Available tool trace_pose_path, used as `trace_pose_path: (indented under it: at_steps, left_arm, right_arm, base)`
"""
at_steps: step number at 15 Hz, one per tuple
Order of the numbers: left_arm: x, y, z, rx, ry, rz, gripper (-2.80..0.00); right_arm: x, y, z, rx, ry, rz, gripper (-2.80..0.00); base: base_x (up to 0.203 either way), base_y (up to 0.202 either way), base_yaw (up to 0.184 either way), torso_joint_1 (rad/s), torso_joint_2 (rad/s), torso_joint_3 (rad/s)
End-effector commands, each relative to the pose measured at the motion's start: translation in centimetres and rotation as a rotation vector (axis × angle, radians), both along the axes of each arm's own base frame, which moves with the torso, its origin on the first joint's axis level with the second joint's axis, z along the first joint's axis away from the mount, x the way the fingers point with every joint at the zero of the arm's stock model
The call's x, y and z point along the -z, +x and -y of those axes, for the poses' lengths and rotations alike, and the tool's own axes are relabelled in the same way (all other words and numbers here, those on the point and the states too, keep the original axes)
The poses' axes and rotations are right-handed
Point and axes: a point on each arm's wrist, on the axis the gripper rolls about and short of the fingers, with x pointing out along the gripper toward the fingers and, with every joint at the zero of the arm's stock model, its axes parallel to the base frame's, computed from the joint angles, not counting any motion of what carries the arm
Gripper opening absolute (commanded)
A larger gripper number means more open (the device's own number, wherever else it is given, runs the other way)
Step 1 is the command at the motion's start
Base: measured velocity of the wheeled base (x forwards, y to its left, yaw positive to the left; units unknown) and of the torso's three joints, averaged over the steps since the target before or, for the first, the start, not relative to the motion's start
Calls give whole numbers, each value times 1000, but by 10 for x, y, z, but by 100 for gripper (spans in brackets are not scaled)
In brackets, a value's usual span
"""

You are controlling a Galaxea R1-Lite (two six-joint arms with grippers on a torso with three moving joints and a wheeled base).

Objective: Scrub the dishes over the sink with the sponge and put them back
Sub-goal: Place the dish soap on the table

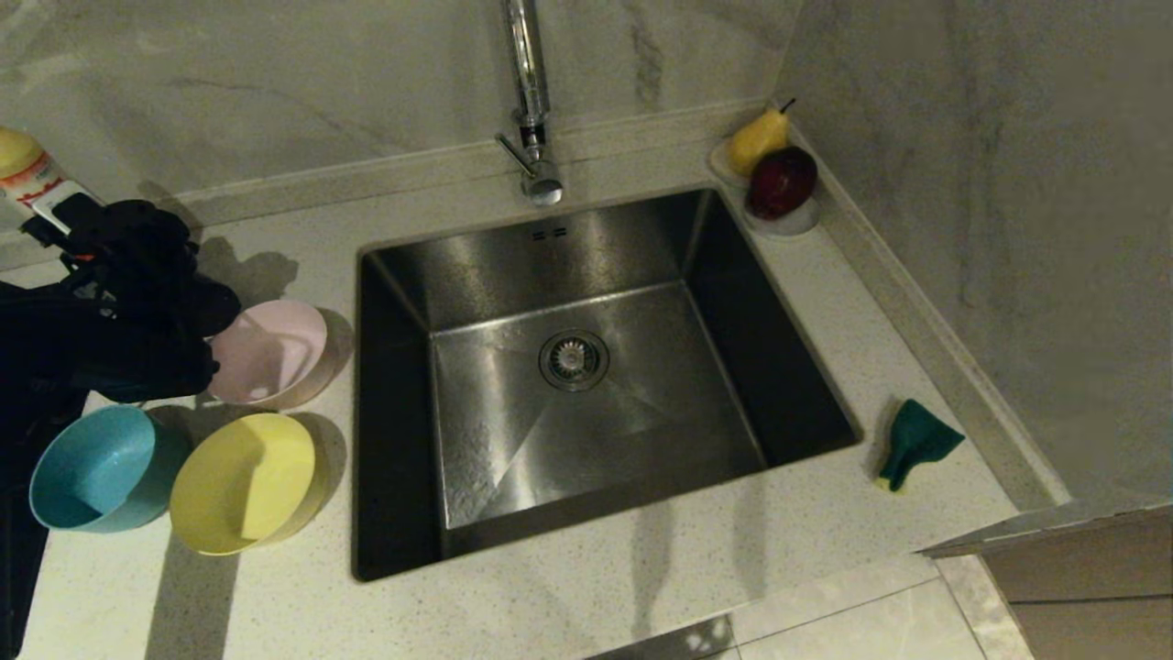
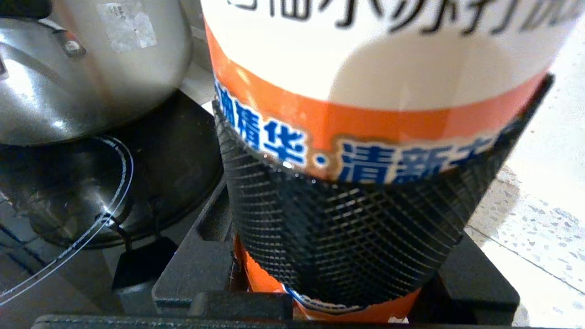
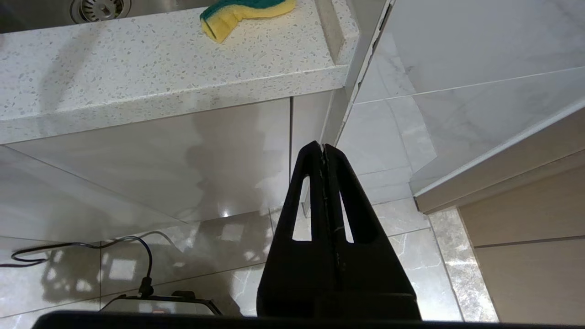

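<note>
Three bowls stand on the counter left of the sink: a pale pink bowl, a light blue bowl and a yellow bowl. The sponge, green side up, lies on the counter right of the sink and also shows in the right wrist view. My left gripper is at the far left, behind the bowls. It is shut on a white and orange detergent bottle, whose label fills the left wrist view, with a ribbed pad pressed against it. My right gripper hangs shut below the counter edge.
A chrome tap stands behind the sink. A small white dish with a pear and a dark red apple sits at the back right corner. In the left wrist view a steel pot sits on a black cooktop beside the bottle.
</note>
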Motion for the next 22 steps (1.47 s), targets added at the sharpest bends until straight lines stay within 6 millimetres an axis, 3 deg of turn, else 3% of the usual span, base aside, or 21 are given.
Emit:
trace_pose_path:
  at_steps: [1,5,6,13,18,22]
  left_arm:
    - [10,5,5,-11,-16,-16,-280]
    - [9,6,9,-9,-20,-22,-280]
    - [10,6,8,-10,-22,-27,0]
    - [-8,-2,10,0,-10,2,0]
    - [-43,-20,14,10,8,49,0]
    - [-81,-52,20,10,9,59,0]
  right_arm:
    - [0,0,0,-1,0,0,-280]
    - [0,0,0,1,0,0,-280]
    - [0,0,0,0,0,0,-280]
    - [0,0,0,-1,0,-1,-280]
    - [0,0,0,-1,0,-1,-280]
    - [0,0,0,1,0,0,-280]
  base:
    - [0,0,0,0,0,0]
    - [0,0,0,0,0,0]
    - [0,0,0,0,0,0]
    - [0,0,0,0,0,0]
    - [0,0,0,0,0,0]
    - [0,0,0,0,0,0]
